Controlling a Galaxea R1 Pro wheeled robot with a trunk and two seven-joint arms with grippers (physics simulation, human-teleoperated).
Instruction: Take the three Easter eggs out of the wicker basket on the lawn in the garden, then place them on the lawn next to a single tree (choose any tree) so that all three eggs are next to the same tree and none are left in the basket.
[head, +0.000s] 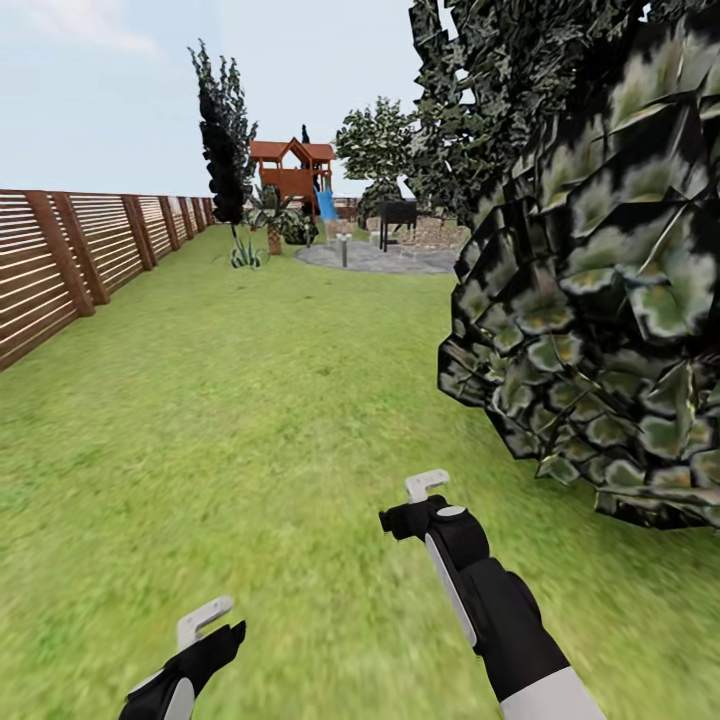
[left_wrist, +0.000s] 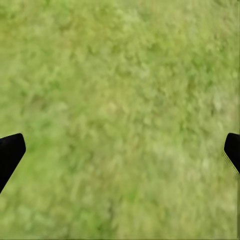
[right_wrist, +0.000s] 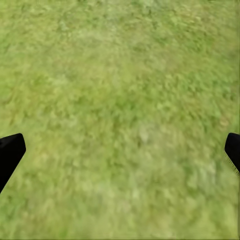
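Down low in the head view, the left claw (head: 205, 622) and right claw (head: 428, 487) hang over the lawn (head: 250, 420), each spread wide with nothing between its fingertips (left_wrist: 11, 152). Both wrist views look onto bare grass. Close at the right rises a tree's dark leafy crown (head: 600, 300). Along the left runs the wooden fence (head: 70, 255), with a red playhouse (head: 292, 172) far ahead.

We see open lawn (head: 250, 420) through the centre and lower left of the head frame, unobstructed ahead of both arms. A dense leafy crown (head: 600, 300) blocks the right side, close above the right arm. A slatted fence (head: 70, 260) bounds the left edge.
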